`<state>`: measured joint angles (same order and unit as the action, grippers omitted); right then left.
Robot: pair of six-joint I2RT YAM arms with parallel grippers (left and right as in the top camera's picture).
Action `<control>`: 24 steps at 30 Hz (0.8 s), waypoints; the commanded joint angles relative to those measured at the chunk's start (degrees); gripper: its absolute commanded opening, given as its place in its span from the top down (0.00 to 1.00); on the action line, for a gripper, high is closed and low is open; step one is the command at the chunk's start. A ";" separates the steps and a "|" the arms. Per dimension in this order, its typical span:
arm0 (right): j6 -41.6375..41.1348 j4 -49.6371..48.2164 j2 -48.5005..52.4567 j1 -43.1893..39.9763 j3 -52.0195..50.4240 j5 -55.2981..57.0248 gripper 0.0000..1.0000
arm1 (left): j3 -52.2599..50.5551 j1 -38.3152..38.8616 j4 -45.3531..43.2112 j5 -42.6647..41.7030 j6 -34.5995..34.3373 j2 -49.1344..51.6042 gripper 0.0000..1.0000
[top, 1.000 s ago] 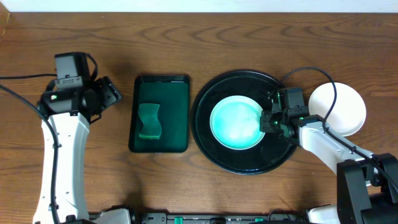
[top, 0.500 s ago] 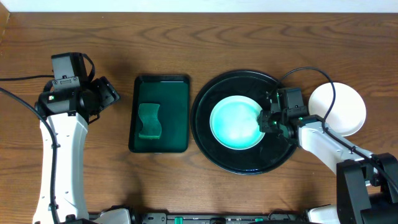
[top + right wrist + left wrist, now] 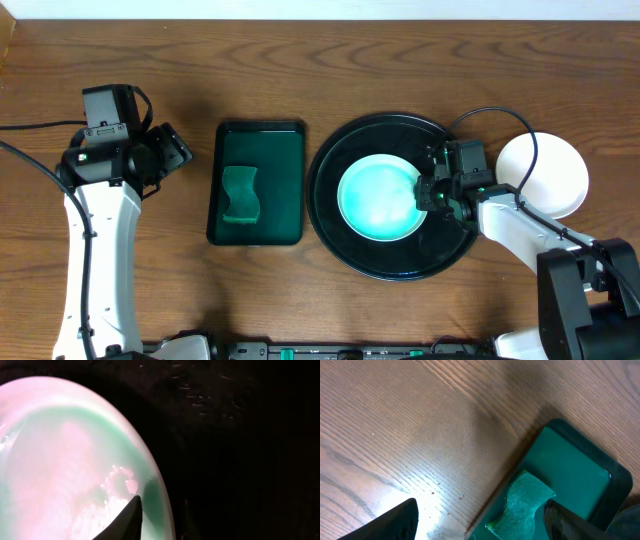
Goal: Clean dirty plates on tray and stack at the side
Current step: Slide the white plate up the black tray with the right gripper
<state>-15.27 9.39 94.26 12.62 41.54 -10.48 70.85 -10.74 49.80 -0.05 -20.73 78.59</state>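
I compared the overhead view with the two earlier readings. The left arm (image 3: 100, 220) sat slightly further toward the left edge of the frame than one second before, and matched its position of half a second before. The right arm (image 3: 520, 225) showed no clear shift at its wrist. Its lowest link, at the lower right corner, stood marginally further left.

The left jaws hung over bare worktop (image 3: 300, 60) at centre left, just left of the green tray (image 3: 215, 200) and clear of it. In the left wrist view the two fingers (image 3: 400, 520) were well apart and held nothing. The green tray's corner and the sponge (image 3: 520, 505) lay between them, further off. In the overhead view the sponge (image 3: 240, 193) lay in the left half of the green tray, as before.

The black tray (image 3: 330, 160) occupied centre right, unmoved. The mint plate (image 3: 375, 200) lay inside it, slightly left of the tray's centre, also unmoved. The white plate (image 3: 550, 175) rested on the worktop just right of the black tray, outside its rim.

The right jaws stayed at the right edge of the mint plate. In the right wrist view one dark fingertip (image 3: 127, 520) lay over the plate (image 3: 65, 455) near its rim, with the glossy black tray (image 3: 240, 435) beyond. I could not tell whether those jaws were clamped on the rim or merely resting there.
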 commanded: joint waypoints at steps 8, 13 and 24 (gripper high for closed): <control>0.09 0.04 2.43 0.35 -0.09 -0.50 0.99 | 0.68 -0.22 0.28 0.11 0.35 -0.15 0.20; 0.09 0.11 2.43 0.35 -0.09 -0.50 0.99 | 0.68 -0.22 0.26 0.11 0.35 -0.15 0.20; 0.09 0.22 2.43 0.35 -0.09 -0.50 0.99 | 0.68 -0.22 0.28 0.11 0.35 -0.15 0.20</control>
<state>-15.20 9.17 94.61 12.40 41.78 -10.07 70.85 -10.72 49.84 -0.05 -20.73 78.59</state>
